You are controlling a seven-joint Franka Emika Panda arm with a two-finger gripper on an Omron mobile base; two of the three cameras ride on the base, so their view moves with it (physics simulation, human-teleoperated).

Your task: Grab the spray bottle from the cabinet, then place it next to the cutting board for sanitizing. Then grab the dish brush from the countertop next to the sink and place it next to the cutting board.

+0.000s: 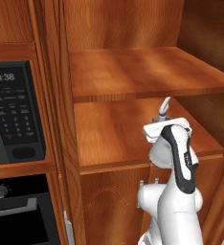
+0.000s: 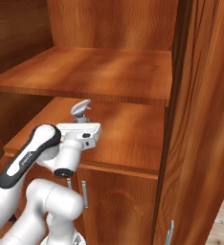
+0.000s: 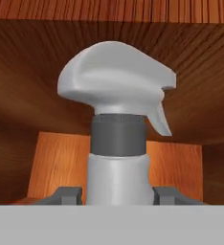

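Dark grey fingertips stand either side of the spray bottle's pale body, one tip at each flank just below the dark collar of its neck; the jaws are partly closed with the bottle between them, and a gap shows between the left tip and its side, so it is not gripped yet. In the hand view the bottle stands upright, its grey trigger head pointing right and the trigger hanging down on that side. The gripper reaches forward at the level of the cabinet's lower open shelf, its white hand lying flat just above the shelf's near edge. From the right base view the bottle's nozzle head rises just beyond the hand, over the left part of that shelf; from the left base view only a thin pale part of the bottle shows above the hand, over the shelf's right part. A second wide shelf runs above, bare and reddish-brown. Left of the cabinet sits a black microwave with a lit clock, and an oven lies below it.
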